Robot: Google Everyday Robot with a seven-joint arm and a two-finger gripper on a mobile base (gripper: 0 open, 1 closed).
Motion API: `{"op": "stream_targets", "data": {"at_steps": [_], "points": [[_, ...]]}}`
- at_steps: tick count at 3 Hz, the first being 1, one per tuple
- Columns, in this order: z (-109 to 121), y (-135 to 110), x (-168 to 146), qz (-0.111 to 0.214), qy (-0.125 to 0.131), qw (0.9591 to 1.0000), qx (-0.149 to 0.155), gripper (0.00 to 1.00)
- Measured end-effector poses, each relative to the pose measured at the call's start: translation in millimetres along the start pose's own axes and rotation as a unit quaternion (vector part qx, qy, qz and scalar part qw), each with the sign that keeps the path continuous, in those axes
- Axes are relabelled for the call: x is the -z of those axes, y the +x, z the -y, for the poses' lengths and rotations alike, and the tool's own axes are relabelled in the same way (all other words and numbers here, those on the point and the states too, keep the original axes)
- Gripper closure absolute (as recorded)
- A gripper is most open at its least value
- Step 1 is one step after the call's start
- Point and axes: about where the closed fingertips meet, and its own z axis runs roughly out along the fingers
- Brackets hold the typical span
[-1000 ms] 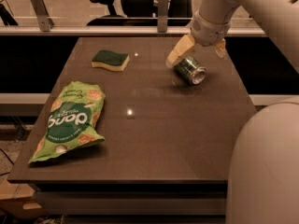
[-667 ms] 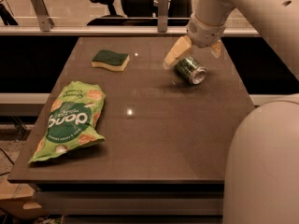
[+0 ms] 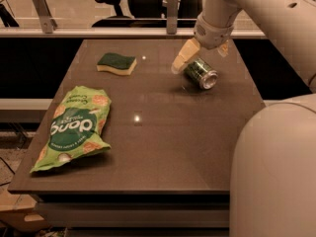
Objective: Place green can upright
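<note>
Camera view, green can (image 3: pixel 200 73) tilted beneath spread fingers (image 3: pixel 184 56) of end effector (image 3: pixel 201 53), on table (image 3: pixel 163 147).

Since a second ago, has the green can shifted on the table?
No. The green can lies tilted under the open pincer at the same spot, right of the sponge, with the same gap to it.

We see a green snack bag (image 3: pixel 73 128) lying flat at the table's (image 3: pixel 163 152) near left, a green-topped yellow sponge (image 3: pixel 116 63) far left, and office chairs (image 3: pixel 129 1) beyond the far edge. The gripper (image 3: pixel 200 58) hangs over the table's far right.
</note>
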Motion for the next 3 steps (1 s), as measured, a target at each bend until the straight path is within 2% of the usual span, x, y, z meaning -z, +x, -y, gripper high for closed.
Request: {"op": "stream_targets", "data": {"at_steps": [3], "points": [[5, 1, -32, -0.015, -0.032, 0.9993, 0.013, 0.00]]}}
